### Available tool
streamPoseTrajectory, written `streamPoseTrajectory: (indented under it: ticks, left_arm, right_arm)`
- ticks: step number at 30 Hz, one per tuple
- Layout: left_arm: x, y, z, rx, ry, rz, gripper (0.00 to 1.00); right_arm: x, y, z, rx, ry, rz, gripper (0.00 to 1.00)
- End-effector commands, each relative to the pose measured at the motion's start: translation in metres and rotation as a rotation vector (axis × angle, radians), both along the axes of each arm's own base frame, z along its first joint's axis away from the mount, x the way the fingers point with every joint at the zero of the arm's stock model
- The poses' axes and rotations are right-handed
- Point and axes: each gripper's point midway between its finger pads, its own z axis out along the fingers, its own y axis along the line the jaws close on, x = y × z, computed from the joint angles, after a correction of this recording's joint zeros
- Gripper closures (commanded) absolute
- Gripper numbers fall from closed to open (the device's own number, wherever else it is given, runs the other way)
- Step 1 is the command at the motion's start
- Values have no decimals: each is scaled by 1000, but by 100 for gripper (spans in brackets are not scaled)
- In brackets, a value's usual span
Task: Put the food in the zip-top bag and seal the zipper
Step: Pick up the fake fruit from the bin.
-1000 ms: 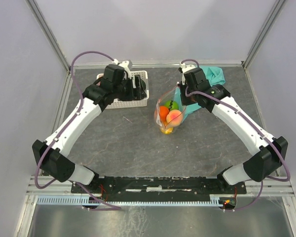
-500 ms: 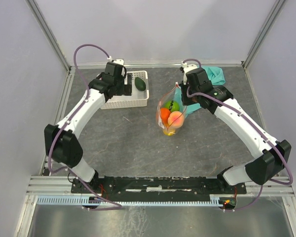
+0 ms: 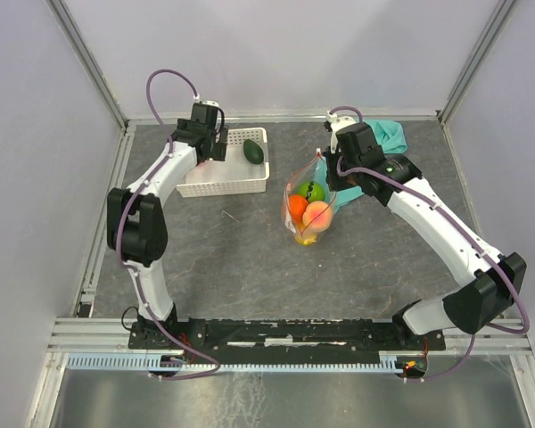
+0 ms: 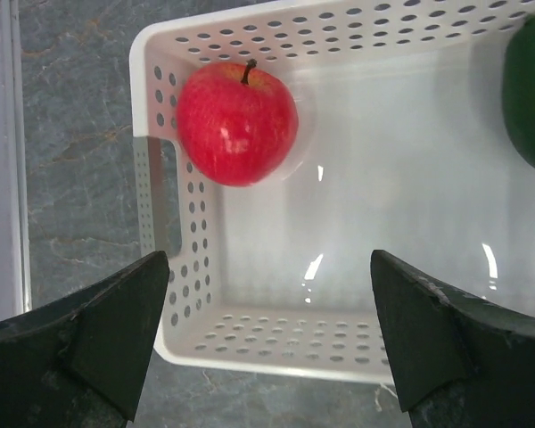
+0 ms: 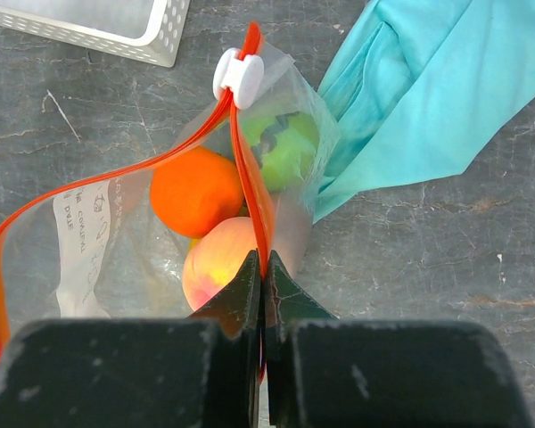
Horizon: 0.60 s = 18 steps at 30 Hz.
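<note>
While the right tool (image 5: pixel 263 272) pinches the zipper (image 5: pixel 247 169), fetching the apple (image 4: pixel 236 122) looks next.
It lies ahead-left of the wide-open left tool (image 4: pixel 267 276): centre over it before descending.

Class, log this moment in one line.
left claw open above basket | red apple, dark green fruit in basket | right claw shut on zipper | bag open

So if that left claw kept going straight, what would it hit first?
Probably the bare floor of the white basket; the open left gripper points there, the red apple off to one side.
</note>
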Motion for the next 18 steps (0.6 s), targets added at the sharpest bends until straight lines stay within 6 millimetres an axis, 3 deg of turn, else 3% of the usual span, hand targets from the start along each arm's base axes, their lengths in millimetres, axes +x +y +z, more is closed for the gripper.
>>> streamPoseTrajectory:
  ticks: [1,9,18]
  left_arm:
    - [39,17,20,90,-119,0,0]
    - [75,29,-13,165,-91,-19,0]
    - [97,39,-48,219,-46,-34,1]
  right_arm:
    - [6,7,19,55,-50,6,97]
    - [6,11,13,58,-24,18,98]
    - [6,12,11,46,-3,21,98]
